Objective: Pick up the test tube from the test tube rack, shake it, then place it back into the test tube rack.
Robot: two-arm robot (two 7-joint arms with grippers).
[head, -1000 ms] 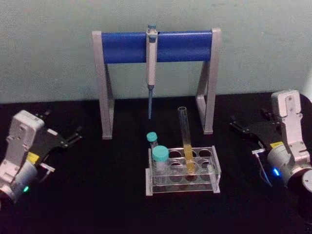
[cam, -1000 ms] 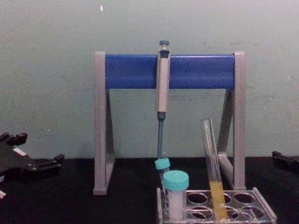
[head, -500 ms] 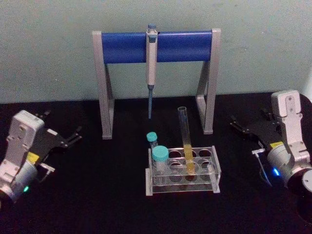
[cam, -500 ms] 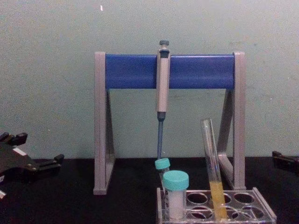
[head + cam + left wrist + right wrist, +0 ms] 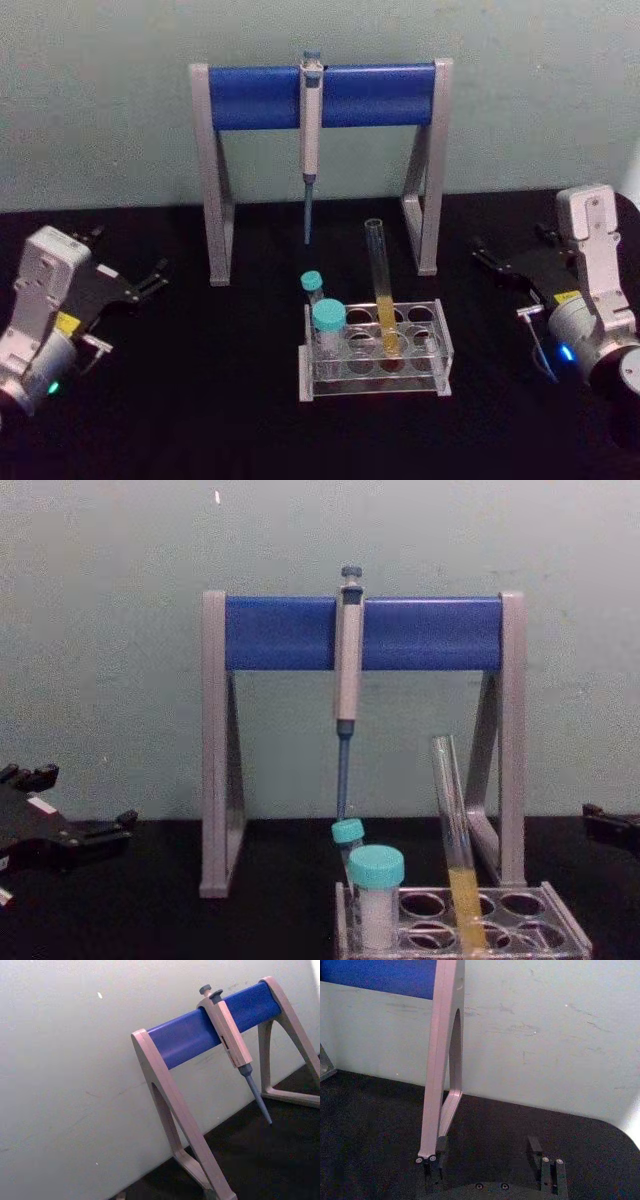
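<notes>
At the far left of the head view the left gripper (image 5: 128, 283) rests low over the black table (image 5: 200, 400), its dark fingers (image 5: 155, 275) spread apart and pointing toward the middle of the frame; the chest view catches it at the lower left edge (image 5: 75, 825), also with a gap between its prongs. The table is a flat, matte black surface that fills the lower half of the head view, and behind it a pale grey-green wall (image 5: 100, 100) with faint scuffs covers the whole upper half. Standing against that wall, in the upper centre, is the pipette stand (image 5: 320, 95), two grey legs joined by a blue bar, with a pipette (image 5: 310, 140) hanging from the middle of the bar, tip down. Below it, in the lower centre of the frame, sits the rack (image 5: 375, 355), well apart from both grippers. Two teal-capped vials (image 5: 328, 320) stand at its left end. The tube (image 5: 381, 290) stands in a hole near the middle of the rack, tilted slightly, open end up, with yellow liquid in its lower part; in the chest view it rises at the lower right (image 5: 455, 840), leaning a little to the left at its top. At the right edge of the head view the right gripper (image 5: 500, 265) hovers just above the table with its fingers (image 5: 485, 260) apart, nothing between them.
</notes>
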